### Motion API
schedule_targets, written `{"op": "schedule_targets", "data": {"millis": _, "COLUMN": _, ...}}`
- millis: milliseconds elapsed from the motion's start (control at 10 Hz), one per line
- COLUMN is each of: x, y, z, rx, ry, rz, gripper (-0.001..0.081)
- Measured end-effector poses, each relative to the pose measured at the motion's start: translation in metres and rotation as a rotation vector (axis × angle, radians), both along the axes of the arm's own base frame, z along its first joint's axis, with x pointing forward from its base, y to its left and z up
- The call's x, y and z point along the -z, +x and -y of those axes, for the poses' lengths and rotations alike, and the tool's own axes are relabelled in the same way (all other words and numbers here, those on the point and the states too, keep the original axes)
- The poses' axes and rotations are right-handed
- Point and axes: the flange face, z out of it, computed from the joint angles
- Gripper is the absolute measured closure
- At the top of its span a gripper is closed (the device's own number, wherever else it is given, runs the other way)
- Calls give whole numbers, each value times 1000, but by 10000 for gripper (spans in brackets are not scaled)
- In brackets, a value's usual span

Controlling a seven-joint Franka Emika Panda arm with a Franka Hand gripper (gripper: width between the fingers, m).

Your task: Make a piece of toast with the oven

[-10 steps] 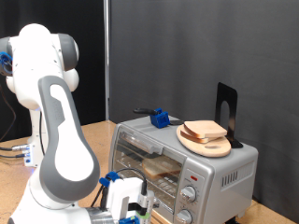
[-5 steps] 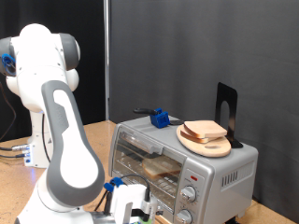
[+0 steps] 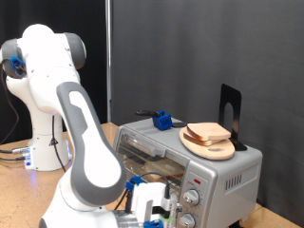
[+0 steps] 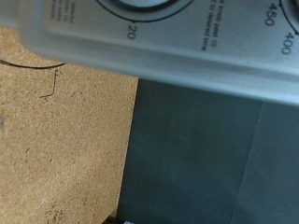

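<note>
The silver oven [image 3: 226,176] stands on the table at the exterior view's lower right. On its roof lie two slices of bread [image 3: 207,130], pale with a tan crust, resting on a round wooden plate [image 3: 217,149]. My gripper [image 3: 155,206] hangs low in front of the oven's face, just to the exterior view's left of the two round knobs [image 3: 196,199]. Nothing shows between its fingers. The top of the wrist view is filled by the oven's control panel [image 4: 187,37], with dial marks 20, 450 and 400 close up; no fingers show there.
A black-handled blue tool [image 3: 163,121] and a black stand [image 3: 231,114] also sit on the oven's roof. My white arm [image 3: 81,142] arches over the table at the exterior view's left. The particle-board table [image 4: 56,140] ends at a dark drop beside the oven.
My arm has swung towards the exterior view's right, carrying the gripper along the oven's front, closer to the knobs. The bread and plate have not moved.
</note>
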Motion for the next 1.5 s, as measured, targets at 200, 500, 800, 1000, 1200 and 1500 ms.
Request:
{"op": "schedule_targets", "data": {"millis": 200, "x": 3, "y": 0, "z": -11, "rx": -3, "ry": -4, "rz": -5, "gripper": -2}}
{"op": "schedule_targets", "data": {"millis": 500, "x": 5, "y": 1, "z": -24, "rx": -2, "ry": -8, "rz": -8, "gripper": -2}}
{"op": "schedule_targets", "data": {"millis": 800, "x": 5, "y": 1, "z": -24, "rx": 4, "ry": -7, "rz": -9, "gripper": -2}}
{"op": "schedule_targets", "data": {"millis": 1000, "x": 6, "y": 0, "z": -24, "rx": 8, "ry": -7, "rz": -12, "gripper": -2}}
{"op": "schedule_targets", "data": {"millis": 1200, "x": 10, "y": -2, "z": -28, "rx": 5, "ry": -6, "rz": -21, "gripper": 21}}
{"op": "schedule_targets", "data": {"millis": 1500, "x": 5, "y": -4, "z": -34, "rx": 2, "ry": 3, "rz": -23, "gripper": 406}}
